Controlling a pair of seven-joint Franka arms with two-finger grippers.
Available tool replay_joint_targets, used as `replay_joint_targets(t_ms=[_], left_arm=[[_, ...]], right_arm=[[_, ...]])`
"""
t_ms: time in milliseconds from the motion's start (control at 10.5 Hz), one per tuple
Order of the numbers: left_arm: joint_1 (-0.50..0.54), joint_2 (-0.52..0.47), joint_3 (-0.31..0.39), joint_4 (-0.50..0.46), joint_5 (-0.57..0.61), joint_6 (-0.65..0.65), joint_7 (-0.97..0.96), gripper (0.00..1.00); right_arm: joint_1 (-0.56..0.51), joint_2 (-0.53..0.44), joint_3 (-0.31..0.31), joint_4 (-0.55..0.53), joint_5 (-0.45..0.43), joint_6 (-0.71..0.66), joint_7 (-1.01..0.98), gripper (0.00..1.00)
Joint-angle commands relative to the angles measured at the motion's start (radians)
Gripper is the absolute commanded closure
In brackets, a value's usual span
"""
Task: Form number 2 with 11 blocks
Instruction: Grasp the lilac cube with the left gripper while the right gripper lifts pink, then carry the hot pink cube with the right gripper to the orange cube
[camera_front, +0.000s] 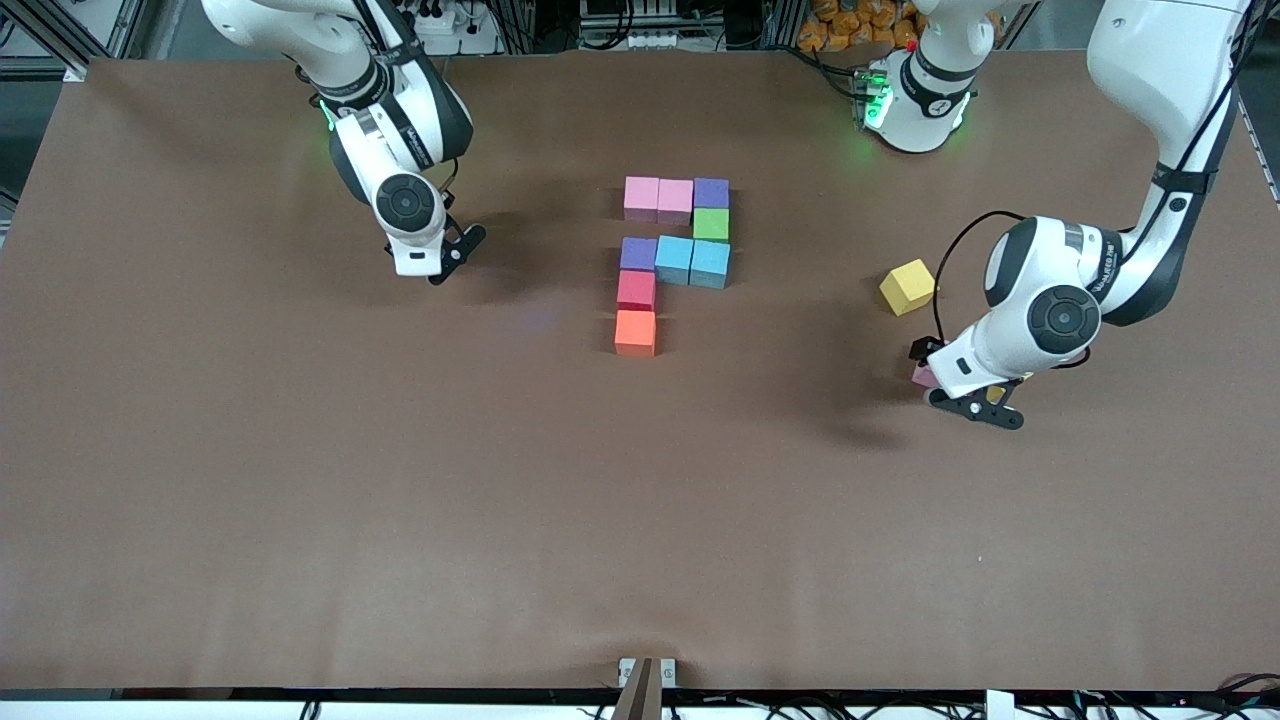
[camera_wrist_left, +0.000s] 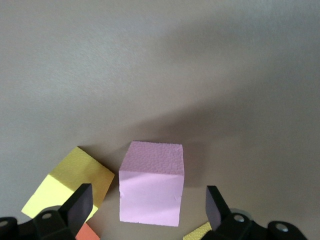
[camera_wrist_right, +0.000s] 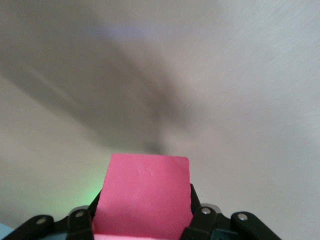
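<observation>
Nine cubes form a partial digit at mid table: a pink cube (camera_front: 641, 197), a second pink cube (camera_front: 675, 200) and a purple cube (camera_front: 711, 192) in a row. A green cube (camera_front: 711, 223) sits below the purple one. Then come a purple cube (camera_front: 638, 253) and two blue cubes (camera_front: 674, 258) (camera_front: 710, 263), then a red cube (camera_front: 636, 289) and an orange cube (camera_front: 635, 332). My left gripper (camera_front: 945, 380) (camera_wrist_left: 148, 205) is open, with its fingers (camera_wrist_left: 80, 202) still above a loose pink cube (camera_front: 922, 376) (camera_wrist_left: 151, 187). My right gripper (camera_front: 440, 255) (camera_wrist_right: 142, 220) is shut on a red cube (camera_wrist_right: 142, 195), over bare table.
A yellow cube (camera_front: 907, 286) lies beside the left gripper, farther from the front camera. In the left wrist view a yellow cube (camera_wrist_left: 75, 182) lies close beside the pink one, and a second yellow corner (camera_wrist_left: 200, 232) shows by the other finger.
</observation>
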Motion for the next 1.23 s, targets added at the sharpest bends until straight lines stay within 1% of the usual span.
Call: replay_joint_targets(t_ms=[0, 190, 379, 569, 759, 948, 1138], left_arm=[[0.041, -0.038, -0.012, -0.047, 0.016, 0.021, 0.068, 0.00], [0.042, -0.038, -0.012, -0.053, 0.014, 0.021, 0.137, 0.00], [0.042, -0.036, -0.012, -0.075, 0.014, 0.039, 0.140, 0.00], [0.048, -0.033, -0.012, -0.107, 0.014, 0.080, 0.140, 0.00], [0.048, -0.025, -0.012, -0.116, 0.014, 0.100, 0.142, 0.00], [0.048, -0.015, -0.012, -0.118, 0.014, 0.107, 0.142, 0.00], [0.050, -0.001, -0.011, -0.118, 0.014, 0.122, 0.142, 0.00]], right_arm=[[-0.009, 0.008, 0.005, 0.116, -0.030, -0.061, -0.058, 1.00], [-0.009, 0.052, 0.007, 0.236, -0.029, -0.095, -0.147, 1.00], [-0.006, 0.104, 0.008, 0.359, -0.024, -0.148, -0.179, 1.00], [-0.001, 0.147, 0.010, 0.440, -0.020, -0.149, -0.181, 1.00], [0.007, 0.212, 0.013, 0.550, -0.013, -0.149, -0.208, 1.00], [0.010, 0.279, 0.033, 0.669, 0.006, -0.150, -0.239, 1.00], [0.010, 0.363, 0.077, 0.805, 0.025, -0.155, -0.262, 1.00]])
